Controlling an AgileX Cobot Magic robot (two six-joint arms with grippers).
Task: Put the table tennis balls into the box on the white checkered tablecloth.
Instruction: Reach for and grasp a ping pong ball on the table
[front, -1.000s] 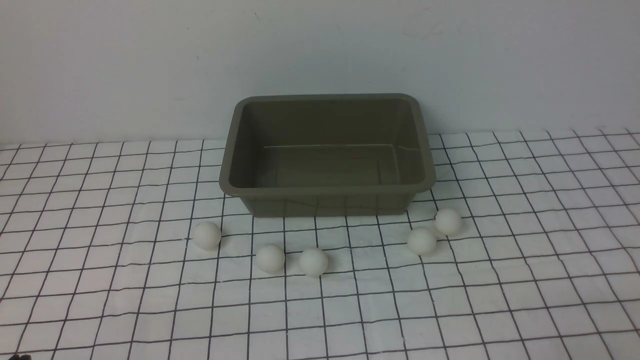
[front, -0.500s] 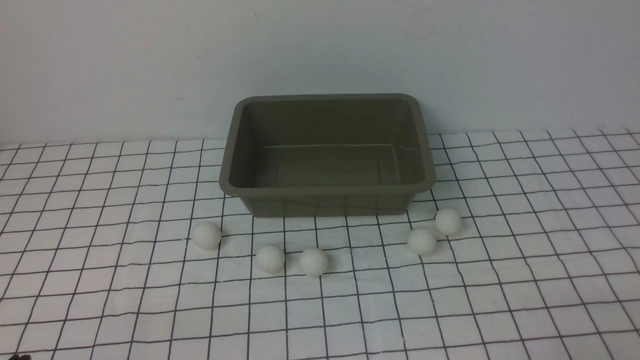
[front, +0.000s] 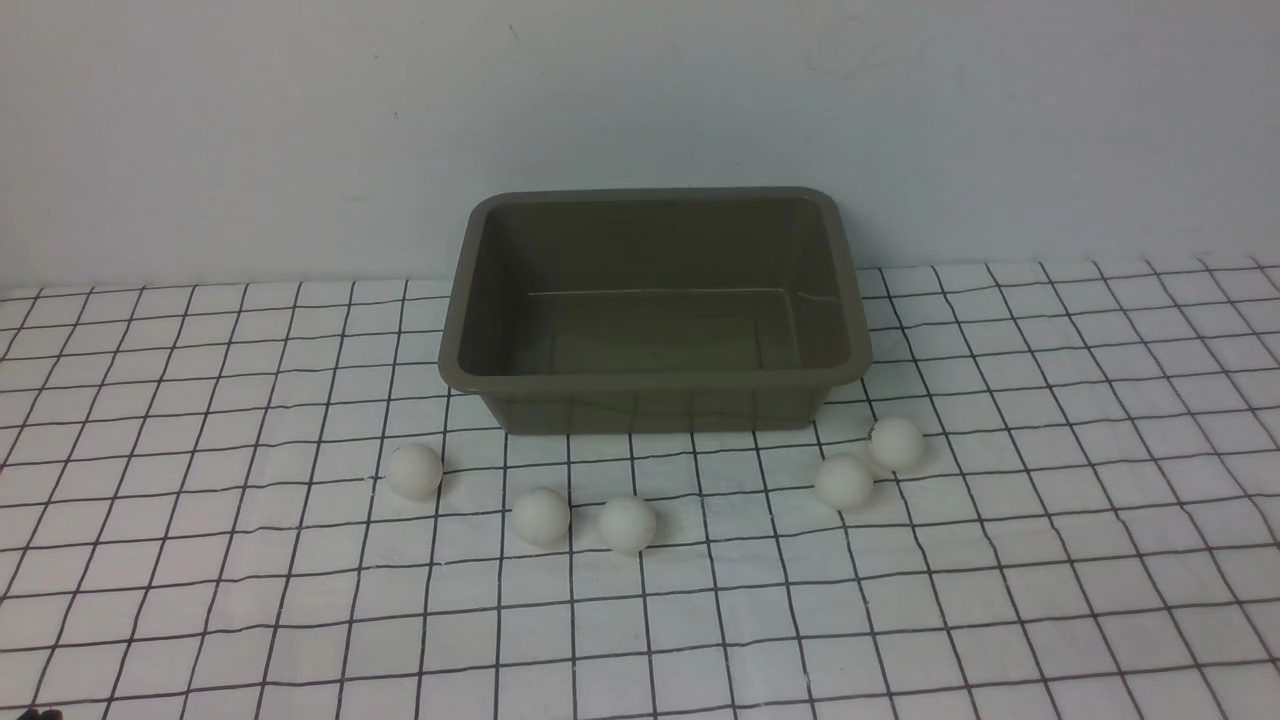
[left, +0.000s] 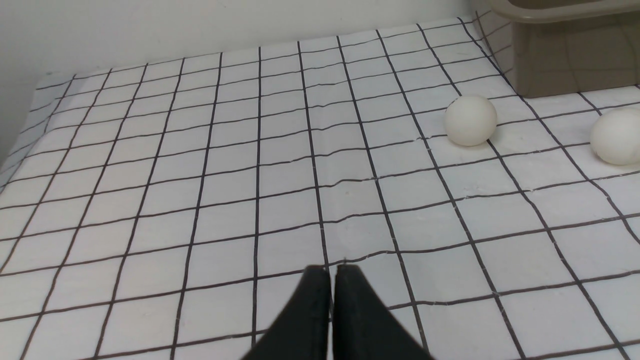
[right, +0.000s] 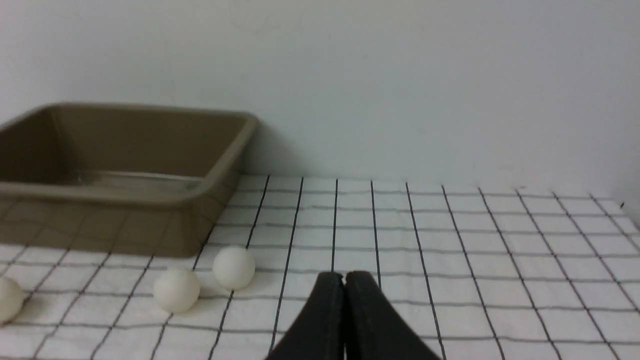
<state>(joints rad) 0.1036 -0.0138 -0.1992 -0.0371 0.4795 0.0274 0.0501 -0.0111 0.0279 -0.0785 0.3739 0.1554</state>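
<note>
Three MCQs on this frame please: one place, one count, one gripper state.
1. Relative to the box, where are the table tennis balls? A inside it B in front of it C behind it
2. How many balls lie on the white checkered tablecloth? A three B five C seven
3. The left gripper and right gripper are: A both shut, empty B both open C each holding a ball

1 B: all sit nearer the robot than the box.
2 B: front view shows five.
3 A: each wrist view shows jaws together, nothing between.

Lab-like setup, bare wall (front: 200, 120), checkered tablecloth (front: 1050, 560)
</note>
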